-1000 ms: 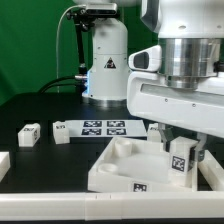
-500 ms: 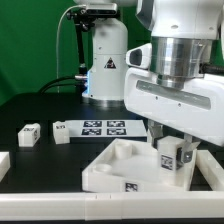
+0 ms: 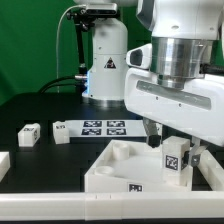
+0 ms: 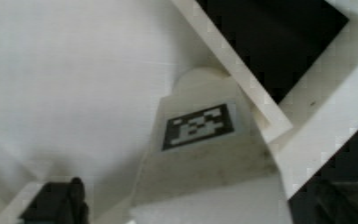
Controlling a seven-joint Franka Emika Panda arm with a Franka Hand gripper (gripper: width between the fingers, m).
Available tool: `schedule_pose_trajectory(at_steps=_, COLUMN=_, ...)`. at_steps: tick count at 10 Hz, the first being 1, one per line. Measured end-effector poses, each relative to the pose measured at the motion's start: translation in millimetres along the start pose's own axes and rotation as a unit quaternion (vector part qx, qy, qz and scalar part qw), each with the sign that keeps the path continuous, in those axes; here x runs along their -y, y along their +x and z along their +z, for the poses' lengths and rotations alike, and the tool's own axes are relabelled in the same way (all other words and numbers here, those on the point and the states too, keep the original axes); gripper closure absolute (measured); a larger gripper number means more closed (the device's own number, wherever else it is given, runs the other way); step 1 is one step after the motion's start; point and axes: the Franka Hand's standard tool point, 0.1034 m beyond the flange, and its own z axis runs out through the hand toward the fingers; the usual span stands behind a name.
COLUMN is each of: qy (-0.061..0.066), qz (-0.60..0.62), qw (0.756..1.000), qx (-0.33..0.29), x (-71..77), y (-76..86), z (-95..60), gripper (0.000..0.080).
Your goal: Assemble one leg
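Note:
My gripper is open around a leg, a small white block with a black-and-white tag. The leg is upright in the near corner of the big white tray piece, on the exterior view's right. In the wrist view the leg runs down between my dark fingers against the tray's inner corner. I cannot tell whether the leg's foot touches the tray. Another leg lies on the black table at the exterior view's left.
The marker board lies behind the tray, in front of the arm's base. A white part shows at the exterior view's left edge. The tray's raised walls surround the upright leg.
My gripper has opened and let go of the leg, staying over the same tray corner. The tray has shifted a little, and the loose leg has not moved.

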Motion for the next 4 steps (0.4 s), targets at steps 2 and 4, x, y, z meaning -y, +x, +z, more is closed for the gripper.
schedule_pose_trajectory(at_steps=2, qy=0.000, qz=0.000, qw=1.000, qx=0.000, x=0.0, y=0.0, z=0.0, gripper=0.0151)
schedule_pose_trajectory(at_steps=4, qy=0.000, qz=0.000, qw=1.000, qx=0.000, x=0.0, y=0.0, z=0.0, gripper=0.0151)
